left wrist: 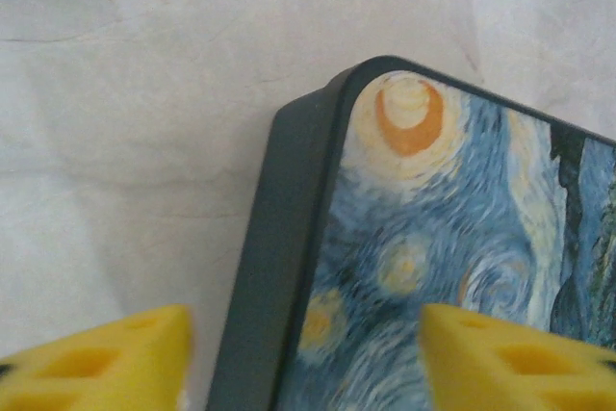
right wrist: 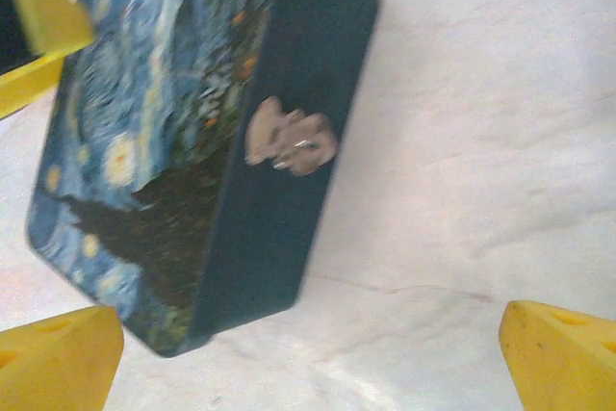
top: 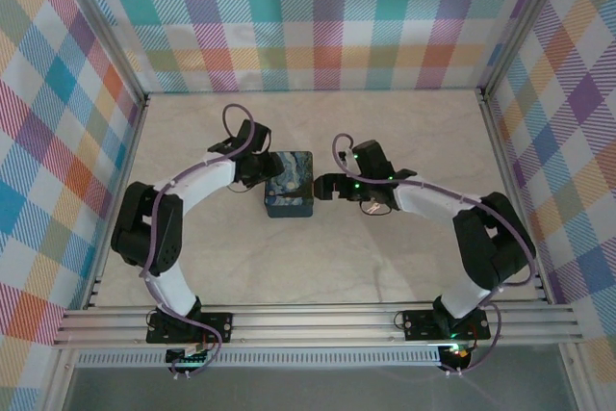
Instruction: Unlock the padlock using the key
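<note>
Right jaws gape beside swirl-painted box [right wrist: 144, 141], pale clasp [right wrist: 289, 141] blurred.

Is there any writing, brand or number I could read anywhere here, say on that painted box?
None can be read.
The box: its lid bears only a swirled blue and yellow painting, no letters.
The pale fitting on its side: too blurred to tell any marking.
The plaid walls: pattern only.
</note>
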Action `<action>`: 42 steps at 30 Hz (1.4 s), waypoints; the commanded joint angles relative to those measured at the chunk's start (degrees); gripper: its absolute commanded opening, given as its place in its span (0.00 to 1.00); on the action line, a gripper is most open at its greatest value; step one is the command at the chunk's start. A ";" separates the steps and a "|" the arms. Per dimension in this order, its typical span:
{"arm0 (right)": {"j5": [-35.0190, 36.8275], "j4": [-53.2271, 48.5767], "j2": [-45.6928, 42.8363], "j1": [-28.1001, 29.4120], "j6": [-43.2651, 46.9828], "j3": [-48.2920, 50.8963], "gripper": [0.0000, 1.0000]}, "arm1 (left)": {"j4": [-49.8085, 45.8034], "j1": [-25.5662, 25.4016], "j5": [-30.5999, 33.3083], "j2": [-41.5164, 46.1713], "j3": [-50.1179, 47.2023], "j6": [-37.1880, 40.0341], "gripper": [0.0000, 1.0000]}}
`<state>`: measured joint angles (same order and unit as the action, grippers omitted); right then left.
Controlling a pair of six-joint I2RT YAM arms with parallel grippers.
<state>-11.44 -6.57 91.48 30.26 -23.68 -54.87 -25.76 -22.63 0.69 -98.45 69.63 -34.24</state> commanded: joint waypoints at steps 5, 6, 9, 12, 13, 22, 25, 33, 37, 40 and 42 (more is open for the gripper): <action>20.83 6.94 -11.74 -10.54 16.80 10.81 1.00 | 4.29 6.38 16.67 8.81 -6.27 6.51 1.00; 22.59 8.96 -13.67 -11.95 18.16 13.08 1.00 | 10.07 7.45 19.75 10.81 -9.76 9.07 1.00; 23.86 13.12 -18.04 -15.89 17.51 17.77 1.00 | 31.78 9.29 20.48 15.96 -23.53 26.32 1.00; 23.21 14.60 -19.39 -18.06 19.28 19.26 1.00 | 38.17 11.62 23.88 13.90 -29.48 31.94 1.00; 23.49 14.40 -19.32 -18.56 20.41 19.48 1.00 | 40.44 12.19 24.49 13.23 -31.06 31.82 1.00; 20.50 50.79 -13.60 -26.79 22.42 34.08 1.00 | 66.34 17.39 10.05 10.68 -43.19 35.07 1.00; 17.32 59.80 -4.38 -29.49 20.55 34.51 1.00 | 72.46 17.73 7.41 8.76 -45.62 35.88 1.00; 17.11 56.26 -3.73 -29.53 20.95 32.69 1.00 | 71.70 18.16 6.52 8.80 -45.45 35.72 1.00; 17.08 56.68 -3.71 -29.48 20.86 32.75 1.00 | 71.89 18.28 6.43 8.98 -45.54 35.76 1.00; 17.17 56.54 -3.70 -29.52 20.85 32.72 1.00 | 71.75 18.25 6.31 8.84 -45.48 35.81 1.00; 17.24 56.53 -3.68 -29.38 20.89 32.72 1.00 | 71.33 18.28 6.00 8.81 -45.19 35.82 1.00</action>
<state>6.59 47.62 88.36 1.08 -3.55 -21.06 43.72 -5.06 7.90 -89.62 24.14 0.95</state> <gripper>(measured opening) 0.997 0.999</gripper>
